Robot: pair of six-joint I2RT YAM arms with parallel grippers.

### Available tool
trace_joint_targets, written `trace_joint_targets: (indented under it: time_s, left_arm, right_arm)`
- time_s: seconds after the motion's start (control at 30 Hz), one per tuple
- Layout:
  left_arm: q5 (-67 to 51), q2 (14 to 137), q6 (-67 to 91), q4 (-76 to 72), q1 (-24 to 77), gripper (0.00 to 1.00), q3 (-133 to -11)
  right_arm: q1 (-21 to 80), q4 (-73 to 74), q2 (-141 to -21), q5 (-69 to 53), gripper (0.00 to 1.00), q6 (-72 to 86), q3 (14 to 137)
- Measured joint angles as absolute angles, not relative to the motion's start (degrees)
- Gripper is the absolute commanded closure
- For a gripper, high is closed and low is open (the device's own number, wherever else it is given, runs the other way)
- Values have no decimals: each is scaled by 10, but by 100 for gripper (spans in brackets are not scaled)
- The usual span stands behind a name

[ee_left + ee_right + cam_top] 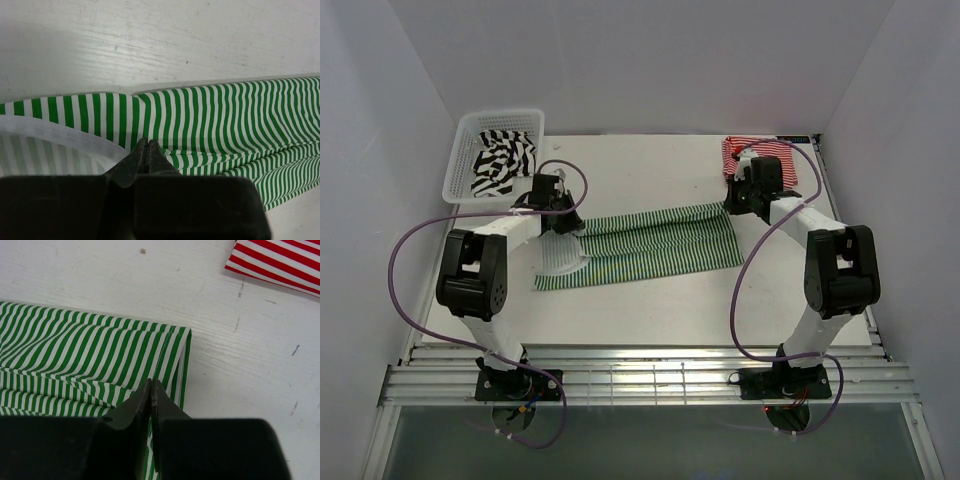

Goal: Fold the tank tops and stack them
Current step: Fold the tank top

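Though scuffed, white tabletop (100,275) between pale walls (640,60).

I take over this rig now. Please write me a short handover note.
The left gripper is shut on the green tank top, at its left end; the right gripper on its right edge.
The red tank top lies folded at the far right of the table: done.
The black-and-white tank top lies crumpled in the basket.
Left to do: finish folding the green one, stack it on the red, then the black-and-white.
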State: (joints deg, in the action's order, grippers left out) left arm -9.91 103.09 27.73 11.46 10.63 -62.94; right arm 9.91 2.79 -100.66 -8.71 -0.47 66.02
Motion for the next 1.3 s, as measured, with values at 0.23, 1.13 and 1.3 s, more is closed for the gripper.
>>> trace_joint_targets:
  time_s: [0.23, 1.13, 1.3]
  left_arm:
    - [-100, 997, 291, 98, 114, 100, -586]
    - [-101, 982, 315, 143, 126, 41, -552]
    - [-107, 950, 315, 168, 126, 2, -576]
  right_arm:
    - [87, 26, -1005, -93, 92, -14, 655]
    - [86, 53, -994, -87, 52, -22, 583]
    - [86, 78, -944, -109, 10, -18, 588]
